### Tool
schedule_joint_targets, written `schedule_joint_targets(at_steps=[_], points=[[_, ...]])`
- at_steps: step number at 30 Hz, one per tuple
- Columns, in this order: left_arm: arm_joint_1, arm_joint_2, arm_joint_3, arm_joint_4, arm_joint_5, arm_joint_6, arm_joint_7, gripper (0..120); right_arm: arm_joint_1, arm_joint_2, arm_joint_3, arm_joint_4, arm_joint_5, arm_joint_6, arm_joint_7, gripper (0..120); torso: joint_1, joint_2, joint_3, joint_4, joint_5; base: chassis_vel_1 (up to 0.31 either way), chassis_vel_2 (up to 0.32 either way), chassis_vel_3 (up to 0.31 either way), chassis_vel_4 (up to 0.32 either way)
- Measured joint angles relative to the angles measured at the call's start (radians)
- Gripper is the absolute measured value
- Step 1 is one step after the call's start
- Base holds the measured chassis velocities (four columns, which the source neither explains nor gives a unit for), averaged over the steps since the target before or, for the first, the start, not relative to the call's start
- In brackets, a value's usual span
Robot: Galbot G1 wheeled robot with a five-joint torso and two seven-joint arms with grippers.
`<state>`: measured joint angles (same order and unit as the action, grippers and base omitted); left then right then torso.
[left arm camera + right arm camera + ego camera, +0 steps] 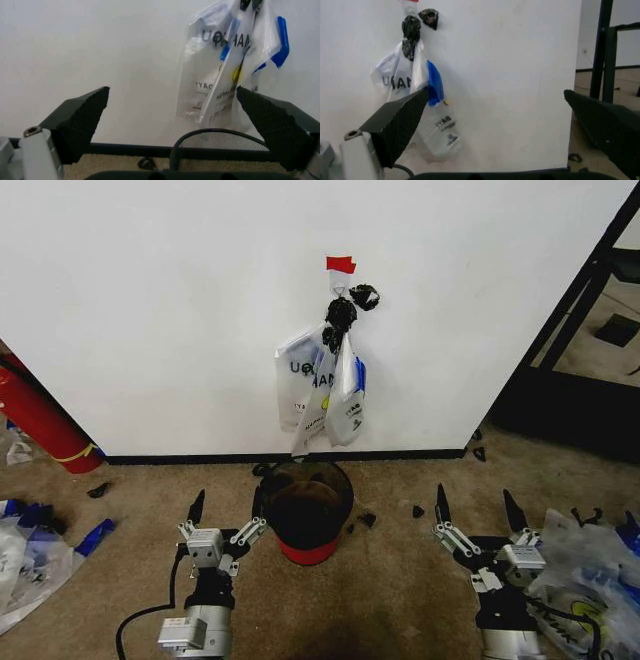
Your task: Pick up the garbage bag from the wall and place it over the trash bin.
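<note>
The garbage bag (322,385), see-through with blue handles and dark lettering, hangs in a small bunch from a hook under a red tape patch (340,264) on the white wall (150,300). Black knotted lumps (347,307) sit at the top of the bunch. The black trash bin (305,505) with a red bottom band stands on the carpet right below. My left gripper (228,505) is open just left of the bin. My right gripper (477,508) is open well to the bin's right. The left wrist view shows the bag (225,75) and the bin's rim (220,135) ahead; the right wrist view shows the bag (420,97).
A big red cylinder (40,420) leans at the far left. Loose plastic bags lie on the floor at left (30,555) and right (590,575). A black frame (590,300) stands at the right, past the wall's end. Small black scraps (365,520) dot the carpet.
</note>
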<state>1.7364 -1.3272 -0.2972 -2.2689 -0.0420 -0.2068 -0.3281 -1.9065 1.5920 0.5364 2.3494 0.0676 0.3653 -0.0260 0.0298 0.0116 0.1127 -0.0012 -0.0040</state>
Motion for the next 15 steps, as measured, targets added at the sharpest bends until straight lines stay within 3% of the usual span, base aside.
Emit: schedule_joint_targets(at_steps=[10,15], points=[[-0.004,-0.007,-0.001,0.02,0.007,0.004,-0.001,100,0.054,-0.039,-0.024,-0.029,0.035,-0.056,0.004,100,0.0,0.0,0.0,0.0,0.0,0.0,0.0,0.0,0.0],[0.0,-0.013,-0.009,0.029,0.014,0.004,-0.001,100,0.159,-0.119,-0.069,-0.069,0.105,-0.134,0.004,100,0.0,0.0,0.0,-0.0001,0.0,0.0,0.0,0.0,0.0]])
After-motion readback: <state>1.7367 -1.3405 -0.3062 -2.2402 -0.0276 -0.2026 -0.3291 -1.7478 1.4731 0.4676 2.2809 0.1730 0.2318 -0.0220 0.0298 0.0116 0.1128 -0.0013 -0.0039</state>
